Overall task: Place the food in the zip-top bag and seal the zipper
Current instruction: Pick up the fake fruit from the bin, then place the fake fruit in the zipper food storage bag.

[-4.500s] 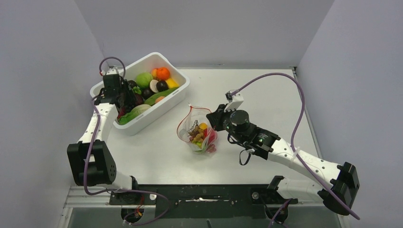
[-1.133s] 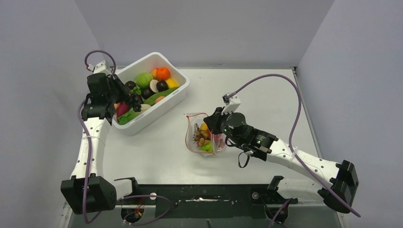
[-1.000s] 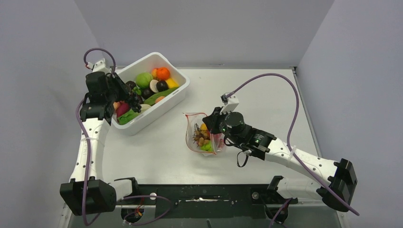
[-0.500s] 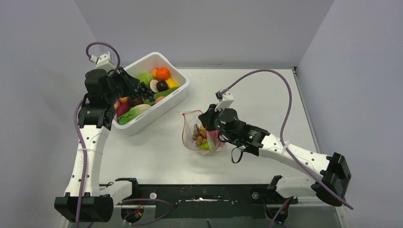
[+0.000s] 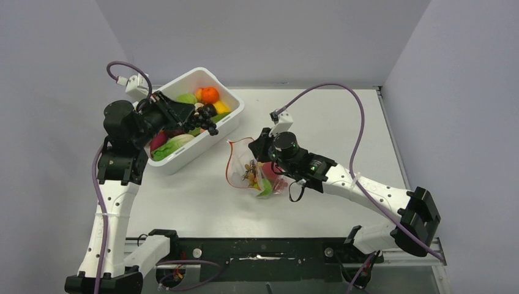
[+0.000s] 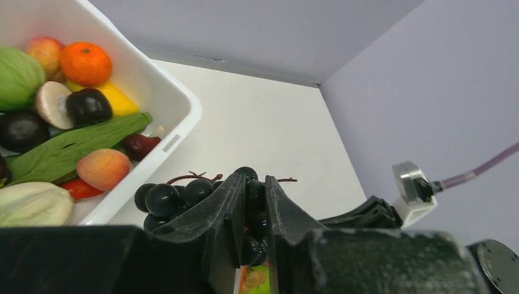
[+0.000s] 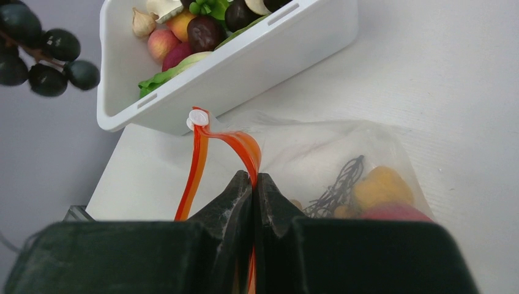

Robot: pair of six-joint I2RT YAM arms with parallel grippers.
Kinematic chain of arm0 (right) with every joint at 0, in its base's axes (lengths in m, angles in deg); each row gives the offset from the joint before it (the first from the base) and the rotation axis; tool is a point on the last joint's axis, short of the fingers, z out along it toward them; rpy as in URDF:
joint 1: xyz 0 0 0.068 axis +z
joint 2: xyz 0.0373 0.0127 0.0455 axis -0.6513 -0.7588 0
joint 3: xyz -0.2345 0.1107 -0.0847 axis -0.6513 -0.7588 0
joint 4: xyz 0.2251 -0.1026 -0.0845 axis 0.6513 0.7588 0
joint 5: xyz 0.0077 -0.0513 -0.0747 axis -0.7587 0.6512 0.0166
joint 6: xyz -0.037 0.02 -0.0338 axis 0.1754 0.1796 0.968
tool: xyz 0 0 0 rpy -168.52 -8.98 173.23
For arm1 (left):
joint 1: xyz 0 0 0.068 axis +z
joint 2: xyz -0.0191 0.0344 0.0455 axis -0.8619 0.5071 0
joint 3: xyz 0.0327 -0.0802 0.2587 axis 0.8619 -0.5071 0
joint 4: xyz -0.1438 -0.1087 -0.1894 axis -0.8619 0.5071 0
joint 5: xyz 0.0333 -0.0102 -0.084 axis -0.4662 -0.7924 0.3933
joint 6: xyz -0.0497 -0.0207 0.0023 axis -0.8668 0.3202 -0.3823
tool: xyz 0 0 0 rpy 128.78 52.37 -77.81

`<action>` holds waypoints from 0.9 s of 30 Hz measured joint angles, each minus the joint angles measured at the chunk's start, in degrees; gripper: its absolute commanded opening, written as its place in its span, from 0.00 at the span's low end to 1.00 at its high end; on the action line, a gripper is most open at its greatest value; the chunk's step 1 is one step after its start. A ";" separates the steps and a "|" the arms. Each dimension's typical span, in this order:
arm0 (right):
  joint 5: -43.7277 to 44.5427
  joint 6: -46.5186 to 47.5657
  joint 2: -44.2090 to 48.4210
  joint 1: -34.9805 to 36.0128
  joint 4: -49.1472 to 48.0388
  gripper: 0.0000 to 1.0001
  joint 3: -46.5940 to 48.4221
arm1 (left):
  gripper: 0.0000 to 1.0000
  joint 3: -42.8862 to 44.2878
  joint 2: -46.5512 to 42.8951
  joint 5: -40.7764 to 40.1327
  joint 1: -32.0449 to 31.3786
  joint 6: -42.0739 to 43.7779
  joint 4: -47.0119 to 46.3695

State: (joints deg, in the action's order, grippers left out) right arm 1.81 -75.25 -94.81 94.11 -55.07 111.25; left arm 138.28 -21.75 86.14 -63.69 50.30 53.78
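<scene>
Above the near right rim of the white bin (image 5: 240, 110), the left gripper (image 6: 253, 184) is clamped on a bunch of dark grapes (image 6: 164, 197), held off the bench (image 5: 330, 122). Its fingers cover the middle of the bunch, so only the berries to the left, the top one, some between and below the fingertips and a few stem ends show. Fruit and vegetables fill the bin, though the picture's edge cuts off much of it in the left wrist view.

Right of the bin, the zip-top bag (image 5: 235, 168) rests on the bench with its mouth raised toward the bin. The right gripper (image 7: 252, 177) is pinched tight on the zipper (image 7: 196, 162), whose orange strip loops up to a white tab beside the bin wall; the strip's lower run disappears behind the black fingers. From the top camera the arm's wrist hides that grip. Through the crinkled plastic a yellow piece (image 7: 382, 184), something pinkish below it and a dark stringy stem (image 7: 343, 184) are visible, the rest blurred by the film and cut off by the gripper body.
</scene>
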 measured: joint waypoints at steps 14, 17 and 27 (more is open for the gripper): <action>-2.49 -2.01 -4.96 -1.75 -1.66 0.00 3.82 | 0.15 -13.27 -3.89 10.95 -3.21 -13.00 -13.14; -2.93 -2.34 -5.81 -2.32 -1.86 0.00 4.66 | 0.15 -16.72 -4.42 12.04 -4.48 -15.26 -15.23; -4.61 -3.67 -7.32 -2.89 -2.62 0.00 6.38 | 0.15 -25.97 -7.04 12.81 -9.38 -20.70 -23.74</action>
State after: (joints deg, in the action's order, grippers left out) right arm -2.80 -78.93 -102.13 91.23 -57.69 117.63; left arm 112.31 -28.79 98.94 -73.07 29.60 30.04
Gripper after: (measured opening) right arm 0.032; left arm 0.153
